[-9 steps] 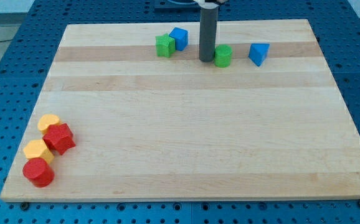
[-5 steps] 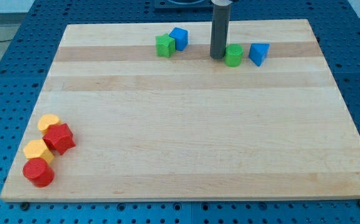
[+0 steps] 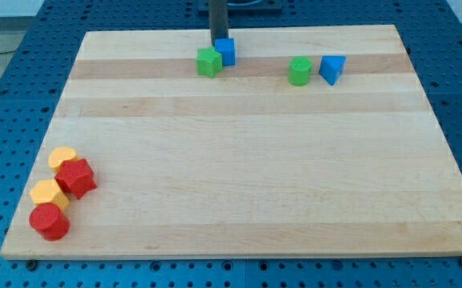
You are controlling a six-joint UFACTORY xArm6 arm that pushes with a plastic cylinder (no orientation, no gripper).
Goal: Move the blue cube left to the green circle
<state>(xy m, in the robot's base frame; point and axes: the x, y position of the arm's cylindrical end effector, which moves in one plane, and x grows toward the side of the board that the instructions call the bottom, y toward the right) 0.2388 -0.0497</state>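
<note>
Our arm carried no fingers at all, so there was nothing to spread, press together or pinch; it ended in a straight dark rod. We could see my tip (image 3: 218,41) near the top edge of the frame, a little left of centre, at the far side of the blue cube (image 3: 226,51). The tip's end met the cube's upper edge, apparently touching it, though the cube hid the exact point of contact. The blue cube sat on the pale wooden board (image 3: 239,176), in the upper part of the frame. Pressed against its lower left side was a green star (image 3: 209,62). The green circle (image 3: 299,71), a short cylinder, stood to the right of that pair, well apart from the blue cube, in the upper right-centre of the frame. Just beside the green circle, on its right, lay a blue triangular block (image 3: 333,69). Far away, in the lower left corner of the board, four blocks clustered together: a yellow block (image 3: 61,157) at the top, a red block (image 3: 77,178) touching it below and right, a second yellow block (image 3: 48,194) beside that, and a red cylinder (image 3: 49,222) lowest of all. A blue perforated table (image 3: 7,104) surrounded the board.
</note>
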